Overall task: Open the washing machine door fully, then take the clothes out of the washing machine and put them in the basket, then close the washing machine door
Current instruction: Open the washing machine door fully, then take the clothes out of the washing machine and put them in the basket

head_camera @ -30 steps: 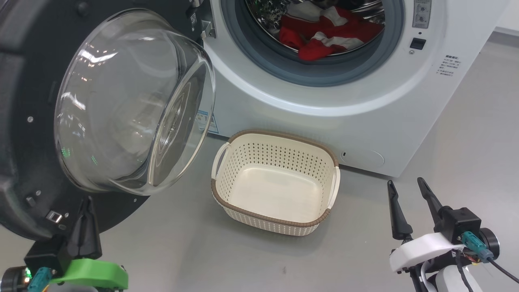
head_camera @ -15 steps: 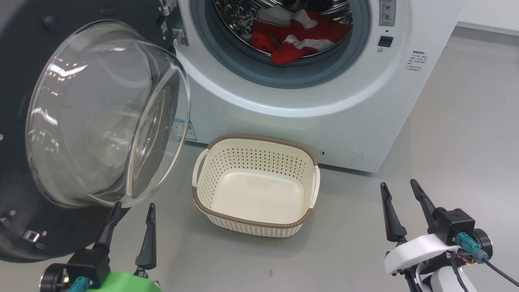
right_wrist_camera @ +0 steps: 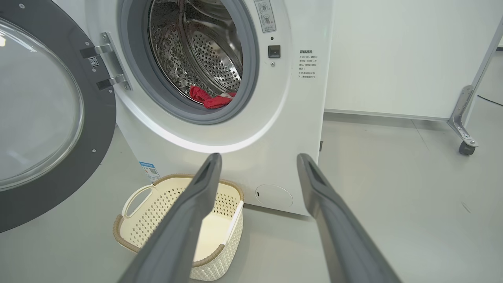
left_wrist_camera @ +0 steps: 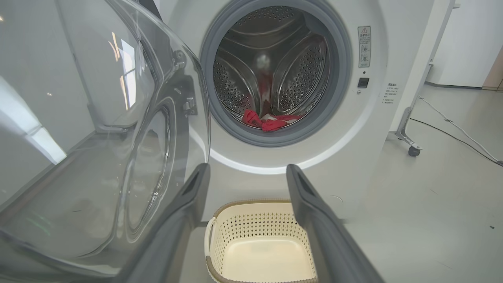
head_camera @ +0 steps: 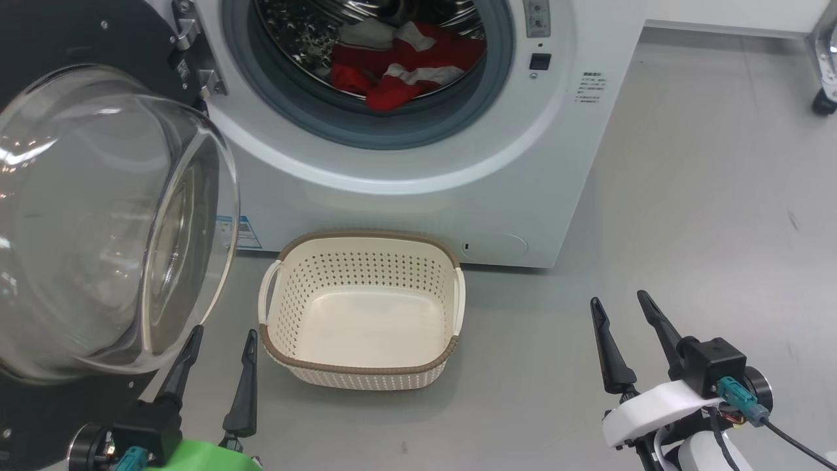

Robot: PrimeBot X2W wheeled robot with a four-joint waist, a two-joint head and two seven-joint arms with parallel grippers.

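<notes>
The white washing machine point(head_camera: 405, 190) stands with its door point(head_camera: 98, 222) swung wide to the left, glass bowl bulging toward me. Red and white striped clothes point(head_camera: 399, 72) lie at the bottom of the steel drum, also seen as clothes point(left_wrist_camera: 269, 122) and clothes point(right_wrist_camera: 210, 98). A cream basket point(head_camera: 366, 237) sits bare on the floor before the machine. My left gripper point(head_camera: 223, 333) is open just below the door's glass, touching nothing. My right gripper point(head_camera: 618, 299) is open over the floor, right of the basket. The left gripper point(left_wrist_camera: 247, 169) and right gripper point(right_wrist_camera: 259, 157) both face the drum.
A metal frame on a caster point(right_wrist_camera: 465, 147) stands right of the machine, its wheel point(head_camera: 824, 98) at the far right. A cable point(left_wrist_camera: 452, 129) runs across the grey floor there. A blue sticker point(head_camera: 239, 232) marks the machine's lower left front.
My left gripper has gone from shut against the door's lower rim to open, and now hangs free of the door. The head camera has turned, shifting the whole picture left.
</notes>
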